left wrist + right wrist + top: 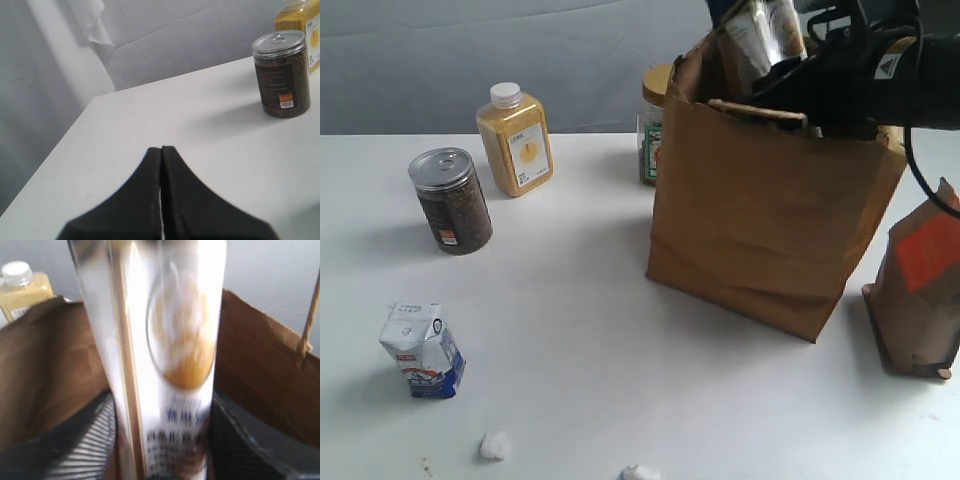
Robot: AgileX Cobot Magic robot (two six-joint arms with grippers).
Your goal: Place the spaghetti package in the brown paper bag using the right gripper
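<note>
The brown paper bag (pixel 770 200) stands open at the right of the table. My right gripper (pixel 810 75) hovers over its mouth, opening around the spaghetti package (pixel 765 35), which sticks up and leans left above the rim. In the right wrist view the glossy package (pixel 165 355) runs between the two black fingers (pixel 90 435), blurred, with the bag's (pixel 260 360) inner walls on both sides and a paper handle at the edge. My left gripper (pixel 161 150) is shut and empty, low over the table's left part; it does not show in the exterior view.
A brown pouch with an orange-red label (pixel 920 290) stands right of the bag. A jar (pixel 655 125) hides behind the bag. A yellow bottle (pixel 515 140), a dark-filled can (pixel 450 200), a small carton (pixel 422 350) and white scraps (pixel 495 445) sit to the left.
</note>
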